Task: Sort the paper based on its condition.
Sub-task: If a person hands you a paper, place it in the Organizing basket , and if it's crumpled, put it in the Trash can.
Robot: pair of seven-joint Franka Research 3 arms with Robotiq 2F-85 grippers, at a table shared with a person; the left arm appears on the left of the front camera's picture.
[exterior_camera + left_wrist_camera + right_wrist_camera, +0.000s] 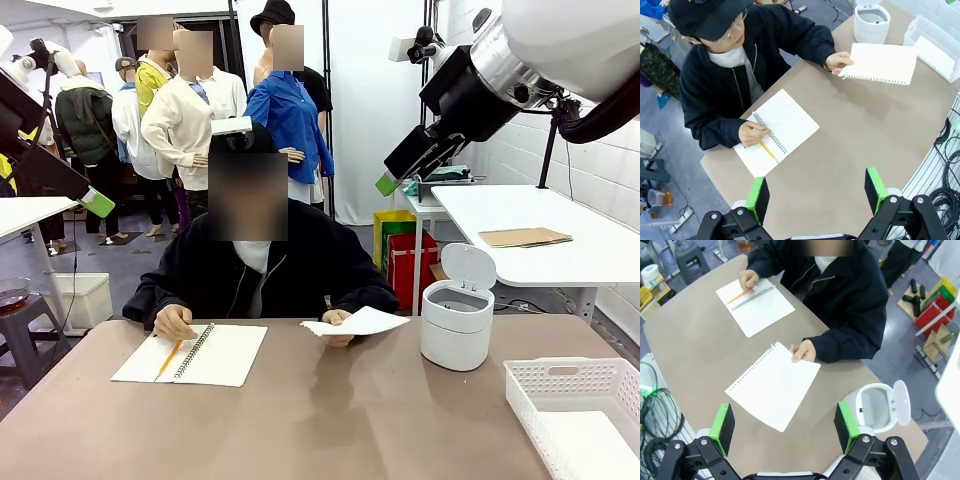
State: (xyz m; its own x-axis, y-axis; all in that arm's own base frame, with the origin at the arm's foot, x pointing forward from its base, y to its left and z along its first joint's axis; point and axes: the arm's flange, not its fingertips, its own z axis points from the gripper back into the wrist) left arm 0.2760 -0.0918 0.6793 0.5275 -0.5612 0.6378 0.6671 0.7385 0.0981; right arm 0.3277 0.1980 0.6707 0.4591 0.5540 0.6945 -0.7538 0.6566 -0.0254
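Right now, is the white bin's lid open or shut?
Open. The lid of the white bin stands flipped up behind its rim; the right wrist view looks into the bin's hollow.

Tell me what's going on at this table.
The person at the far side holds a loose sheet of paper out over the table with one hand; the other hand rests on an open spiral notebook with a pencil. Both arms hover above the table, left gripper and right gripper open and empty. A small white bin stands lid up beside a white basket.
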